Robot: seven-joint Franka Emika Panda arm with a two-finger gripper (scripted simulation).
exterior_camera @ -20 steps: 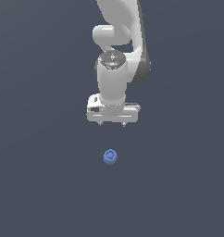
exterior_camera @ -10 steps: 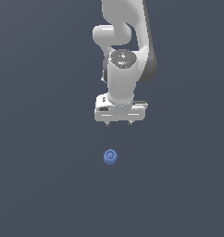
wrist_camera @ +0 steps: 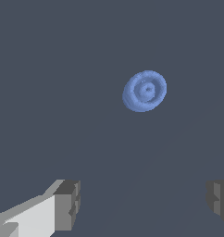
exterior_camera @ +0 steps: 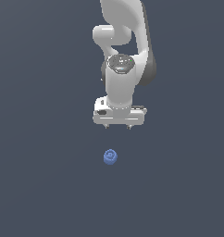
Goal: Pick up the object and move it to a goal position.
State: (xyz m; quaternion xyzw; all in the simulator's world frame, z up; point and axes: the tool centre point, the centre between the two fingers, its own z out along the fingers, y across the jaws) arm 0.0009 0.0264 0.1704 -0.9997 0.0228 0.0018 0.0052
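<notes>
Near the middle of the flat dark grey table, whose edges and corners lie outside both views, sits the small blue stubby cylinder-like object with a ringed round top. It rests alone on the surface, its ringed face turned upward. Above it hangs the white Franka arm, its wrist pointing straight down and ending in the white gripper. That gripper is well apart from the object, touching nothing. Seen from the wrist, its two grey-tipped fingers stand spread wide with only bare table between them, so the gripper is open and empty, and the blue object lies clear of both fingertips.
</notes>
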